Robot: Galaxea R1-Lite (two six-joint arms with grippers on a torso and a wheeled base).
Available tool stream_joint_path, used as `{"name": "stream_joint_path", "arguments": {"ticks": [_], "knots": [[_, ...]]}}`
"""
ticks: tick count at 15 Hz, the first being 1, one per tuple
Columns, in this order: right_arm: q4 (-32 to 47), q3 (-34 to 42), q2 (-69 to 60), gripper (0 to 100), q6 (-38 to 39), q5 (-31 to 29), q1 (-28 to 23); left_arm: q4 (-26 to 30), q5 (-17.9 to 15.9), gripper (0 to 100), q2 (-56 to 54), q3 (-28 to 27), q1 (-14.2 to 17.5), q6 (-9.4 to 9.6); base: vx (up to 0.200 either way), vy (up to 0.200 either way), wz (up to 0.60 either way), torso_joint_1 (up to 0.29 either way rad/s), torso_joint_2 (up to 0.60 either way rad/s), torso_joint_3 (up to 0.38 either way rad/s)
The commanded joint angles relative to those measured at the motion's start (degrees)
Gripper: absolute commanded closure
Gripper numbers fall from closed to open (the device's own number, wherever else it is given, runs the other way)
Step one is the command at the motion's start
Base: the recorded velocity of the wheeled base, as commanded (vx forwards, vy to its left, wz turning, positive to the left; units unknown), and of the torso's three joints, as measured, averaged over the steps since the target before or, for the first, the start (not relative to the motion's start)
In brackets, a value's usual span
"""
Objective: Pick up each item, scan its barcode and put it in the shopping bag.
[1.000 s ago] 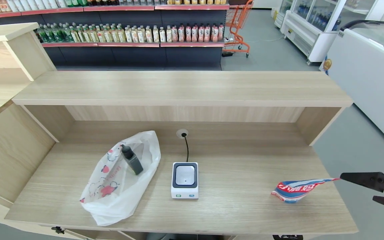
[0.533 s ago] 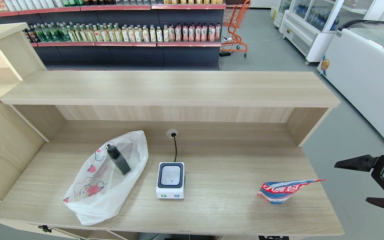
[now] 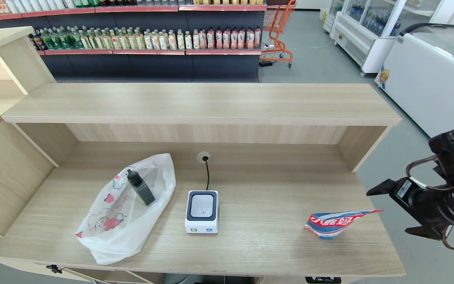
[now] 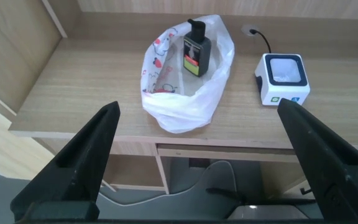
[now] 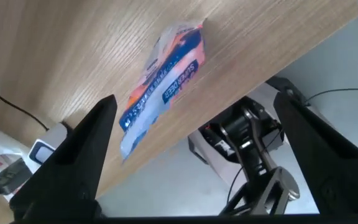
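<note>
Head view: I see a red, white and blue snack pouch [image 3: 335, 225] lying flat on the wooden counter [image 3: 274, 252], well to the right of the barcode scanner [image 3: 202, 212] and near the counter's right end. Its long axis runs across the counter: the plump base faces the scanner, and the flat sealed tip points away from it. Just past that tip, farther from the scanner and off the counter's end, hangs my right gripper [image 3: 388, 212], jaws spread wide and touching nothing. I judge this arm much the nearer. My left gripper [image 4: 199, 107], jaws also wide apart, sits on the scanner's far side, before the white shopping bag [image 3: 108, 232], which holds a dark bottle [image 3: 141, 188].
</note>
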Motion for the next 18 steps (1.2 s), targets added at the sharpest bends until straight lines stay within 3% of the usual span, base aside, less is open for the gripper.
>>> {"name": "stream_joint_path", "arguments": {"ticks": [1,6,16,17,18], "knots": [[-2.14,-0.16,5.98,0,1.40,-0.24,2.19,-0.01,0.01,0,0.06,0.00,0.01,-0.01,0.000,0.000,0.00,0.000,0.00,0.000],[-12.33,-0.51,14.68,0,1.32,-0.41,6.94,-0.01,0.01,0,0.06,0.00,0.01,-0.01,0.000,0.000,0.00,0.000,0.00,0.000],[-21.91,-2.62,28.22,0,-5.28,-3.58,9.75,-0.01,0.01,0,0.06,0.00,0.01,-0.01,0.000,0.000,0.00,0.000,0.00,0.000],[-22.44,-2.71,28.13,100,-6.51,-3.75,9.58,-0.01,0.01,0,0.06,0.00,0.01,-0.01,0.000,0.000,0.00,0.000,0.00,0.000],[-23.50,-3.06,28.13,100,-8.35,-3.84,9.23,-0.01,0.01,0,0.06,0.00,0.01,-0.01,0.000,0.000,0.00,0.000,0.00,0.000]]}}
